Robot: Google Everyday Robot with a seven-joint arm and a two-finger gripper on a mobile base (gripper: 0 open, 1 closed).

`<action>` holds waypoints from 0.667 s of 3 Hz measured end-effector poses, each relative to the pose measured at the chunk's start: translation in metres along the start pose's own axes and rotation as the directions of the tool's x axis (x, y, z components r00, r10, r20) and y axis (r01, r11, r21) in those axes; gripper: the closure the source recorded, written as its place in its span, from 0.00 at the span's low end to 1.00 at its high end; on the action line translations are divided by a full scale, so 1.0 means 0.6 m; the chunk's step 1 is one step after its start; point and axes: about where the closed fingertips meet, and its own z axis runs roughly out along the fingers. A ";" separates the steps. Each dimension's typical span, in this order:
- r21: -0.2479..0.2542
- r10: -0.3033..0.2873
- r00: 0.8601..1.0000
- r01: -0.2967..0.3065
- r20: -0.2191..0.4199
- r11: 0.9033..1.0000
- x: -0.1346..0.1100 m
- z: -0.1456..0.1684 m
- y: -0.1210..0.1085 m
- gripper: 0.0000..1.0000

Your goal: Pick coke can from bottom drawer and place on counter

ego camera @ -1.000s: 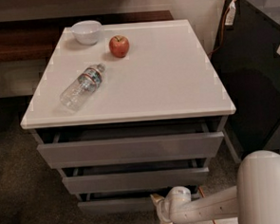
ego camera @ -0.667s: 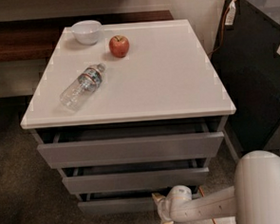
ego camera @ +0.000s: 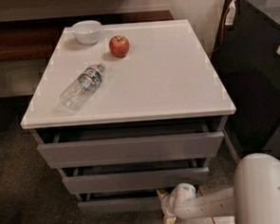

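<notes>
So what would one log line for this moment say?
gripper: open, at bottom drawer front | can: not visible | counter: bottle, apple, bowl

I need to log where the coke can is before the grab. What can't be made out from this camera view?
- Coke can: nowhere in view; the inside of the bottom drawer is hidden by the middle drawer above it.
- Bottom drawer's right end: covered by the gripper and the arm.
- Arm: cut off by the lower right edges.
- Water bottle label: too small to read.
</notes>
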 end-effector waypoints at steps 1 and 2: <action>0.007 0.011 1.000 -0.011 -0.004 1.000 0.009 0.011 -0.008 0.00; 0.006 0.033 0.999 -0.033 -0.014 0.999 0.020 0.019 -0.015 0.17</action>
